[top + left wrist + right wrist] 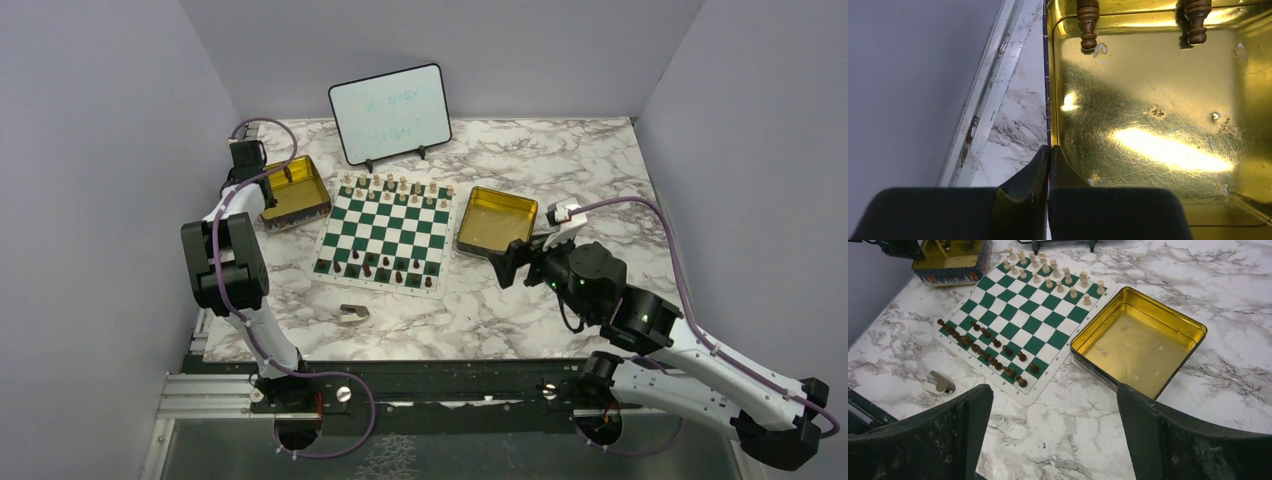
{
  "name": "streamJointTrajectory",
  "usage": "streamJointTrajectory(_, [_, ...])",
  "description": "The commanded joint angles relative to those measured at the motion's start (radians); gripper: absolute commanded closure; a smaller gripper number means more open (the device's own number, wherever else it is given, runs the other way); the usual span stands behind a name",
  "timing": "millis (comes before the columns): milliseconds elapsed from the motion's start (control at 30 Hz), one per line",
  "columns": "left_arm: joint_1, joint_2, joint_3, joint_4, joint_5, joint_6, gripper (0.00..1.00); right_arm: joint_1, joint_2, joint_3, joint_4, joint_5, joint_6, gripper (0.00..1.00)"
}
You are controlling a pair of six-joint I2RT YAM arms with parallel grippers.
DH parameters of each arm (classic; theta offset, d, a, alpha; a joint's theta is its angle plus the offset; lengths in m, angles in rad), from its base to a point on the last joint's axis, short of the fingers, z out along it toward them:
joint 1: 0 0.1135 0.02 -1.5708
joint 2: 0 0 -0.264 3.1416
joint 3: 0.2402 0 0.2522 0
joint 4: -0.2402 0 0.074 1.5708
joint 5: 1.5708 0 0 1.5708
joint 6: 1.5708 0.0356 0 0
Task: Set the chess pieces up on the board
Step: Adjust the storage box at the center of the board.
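Green-checked board [1013,315] lying flat, tan chess pieces [1060,287] upright far side, dark pieces [1022,356] near side

The whole surface [520,300] is viewed from above and behind; a gold tin [1158,125] is seen closely from the left wrist; the board [1018,325] is shared by right wrist and top views
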Motion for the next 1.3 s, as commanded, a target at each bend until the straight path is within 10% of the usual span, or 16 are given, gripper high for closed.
streamJointTrajectory(0, [0.005, -0.037, 0.031, 0.005, 0.079, 0.142, 1.00, 0.003, 0.001, 0.018, -0.009, 0.033, -0.011, 0.00])
streamJointTrajectory(567, [0.005, -0.018, 0.194, -0.025, 0.025, 0.330, 1.00, 0.002, -0.012, -0.009, -0.007, 0.043, -0.006, 0.00])
streamJointTrajectory(1267, [0.078, 0.123, 0.274, -0.164, 0.373, 0.565, 1.00, 0.002, -0.003, -0.011, -0.012, 0.043, -0.022, 0.00])
